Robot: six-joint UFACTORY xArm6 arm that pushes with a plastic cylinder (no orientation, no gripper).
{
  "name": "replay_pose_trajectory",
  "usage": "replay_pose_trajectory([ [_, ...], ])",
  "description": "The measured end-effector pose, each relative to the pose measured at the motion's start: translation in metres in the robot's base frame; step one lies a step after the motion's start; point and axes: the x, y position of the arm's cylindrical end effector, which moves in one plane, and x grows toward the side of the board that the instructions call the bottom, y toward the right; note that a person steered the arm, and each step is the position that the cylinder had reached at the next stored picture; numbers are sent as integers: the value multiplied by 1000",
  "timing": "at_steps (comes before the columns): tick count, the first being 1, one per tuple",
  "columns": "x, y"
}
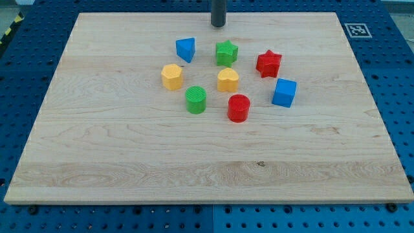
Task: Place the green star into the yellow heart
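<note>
We see the green star (226, 52) upper centre, flat on the board — the yellow heart (228, 80) just below it, apart.

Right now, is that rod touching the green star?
Apart. The camera view shows bare wood between my tip and the green star below it.

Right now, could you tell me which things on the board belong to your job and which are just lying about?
Job: green star; yellow heart just below it in the view; my tip, above the star, apart.

Lying about: blue block, red star, blue cube, yellow block, green cylinder, red cylinder.
</note>
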Motion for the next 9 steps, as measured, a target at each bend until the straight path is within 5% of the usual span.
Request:
replay_pose_trajectory([
  [5,15,1],
  [9,126,26],
])
